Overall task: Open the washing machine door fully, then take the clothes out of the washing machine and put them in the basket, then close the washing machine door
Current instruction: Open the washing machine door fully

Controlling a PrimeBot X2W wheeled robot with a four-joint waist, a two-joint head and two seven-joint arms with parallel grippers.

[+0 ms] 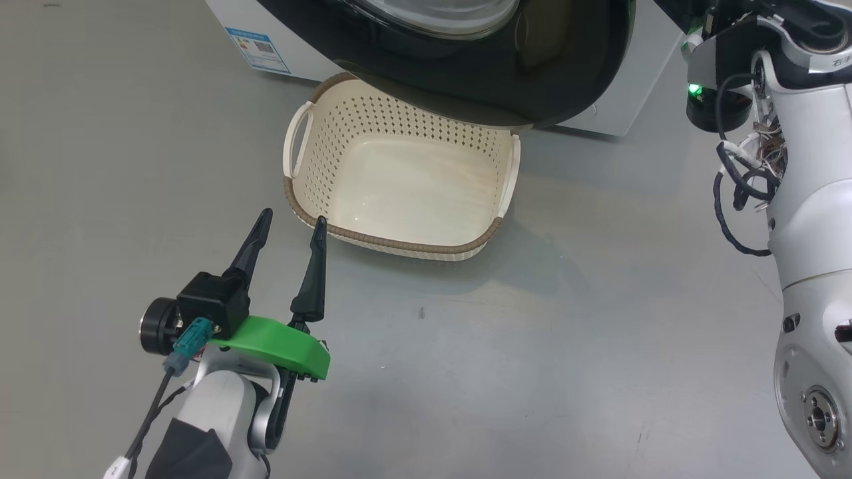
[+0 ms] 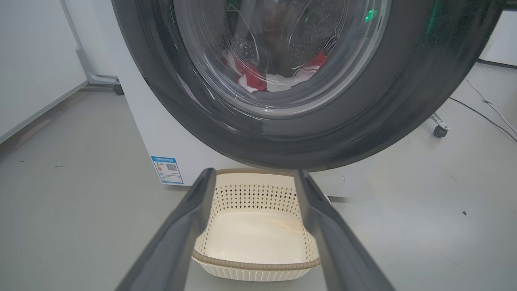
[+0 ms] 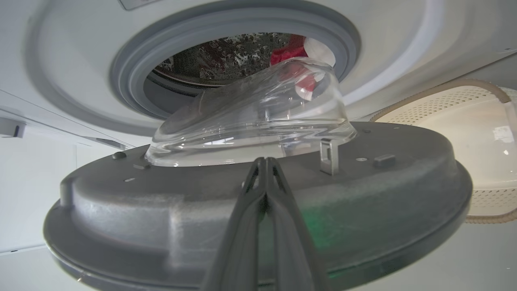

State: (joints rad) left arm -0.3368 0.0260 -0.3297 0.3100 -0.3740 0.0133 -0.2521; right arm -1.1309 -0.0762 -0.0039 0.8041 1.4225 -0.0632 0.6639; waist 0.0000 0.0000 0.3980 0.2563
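The washing machine (image 1: 626, 100) stands at the top of the head view, with its door (image 1: 532, 80) swung partly out over the far end of the basket (image 1: 399, 243). That cream basket sits on the floor with nothing in it. My left gripper (image 1: 293, 217) hovers open just short of the basket's near left corner, holding nothing. In the left wrist view, red and white clothes (image 2: 258, 81) show through the door (image 2: 404, 101) glass. My right gripper (image 3: 264, 159) is shut, its tips at the grey inner face of the door (image 3: 161, 210) below the glass bowl (image 3: 258, 121). Clothes (image 3: 286, 50) lie in the drum.
My pale right arm (image 1: 812, 199) rises along the right edge of the head view. A castor (image 2: 440, 131) and a floor cable (image 2: 484, 109) lie right of the machine. A white panel (image 2: 32, 60) stands to its left. Grey floor (image 1: 532, 366) spreads before the basket.
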